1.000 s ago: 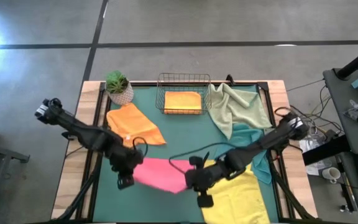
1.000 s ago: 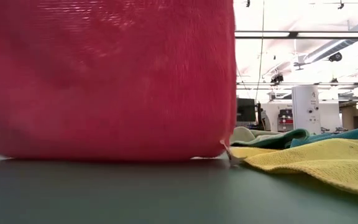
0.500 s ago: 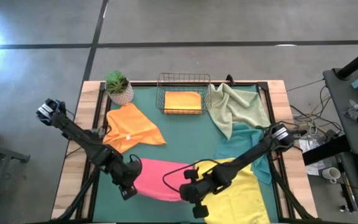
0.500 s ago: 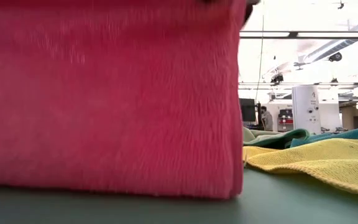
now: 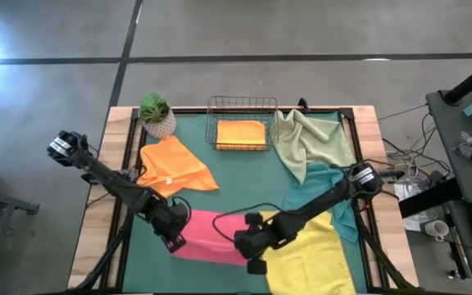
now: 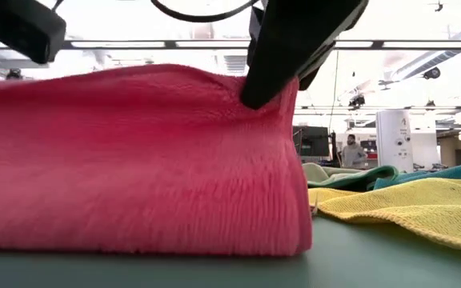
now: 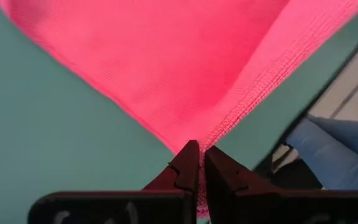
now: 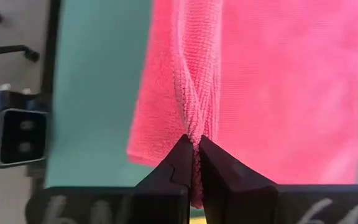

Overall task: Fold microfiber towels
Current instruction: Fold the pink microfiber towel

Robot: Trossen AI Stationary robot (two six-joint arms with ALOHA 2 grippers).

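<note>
The pink towel (image 5: 211, 235) lies folded over near the table's near edge, on the green mat (image 5: 244, 176); in the low view (image 6: 134, 160) it fills the left side. My left gripper (image 5: 173, 240) is shut on its left near corner. My right gripper (image 5: 251, 248) is shut on its right near corner. The yellow towel (image 5: 314, 254) lies spread at the right near side. An orange towel (image 5: 174, 168) lies crumpled at the left. Another orange towel (image 5: 241, 133) lies folded in the wire basket. The sage towel (image 5: 314, 143) and the teal towel (image 5: 330, 192) lie crumpled at the right. My left gripper pinches a corner of the pink towel (image 7: 199, 144) between its two fingertips. The cloth spreads away from the fingers, low over the mat. My right gripper pinches a bunched corner of the pink towel (image 8: 194, 134), several layers, between its fingertips. The towel's lower fold rests on the mat (image 6: 214, 248).
A wire basket (image 5: 242, 124) stands at the far middle. A small potted plant (image 5: 156, 115) stands at the far left corner. The low camera sits at the near edge, close to the pink towel.
Both grippers have carried the pink towel's held edge almost straight down. The towel has folded over onto itself and now lies low on the mat, where before it hung upright like a curtain.
</note>
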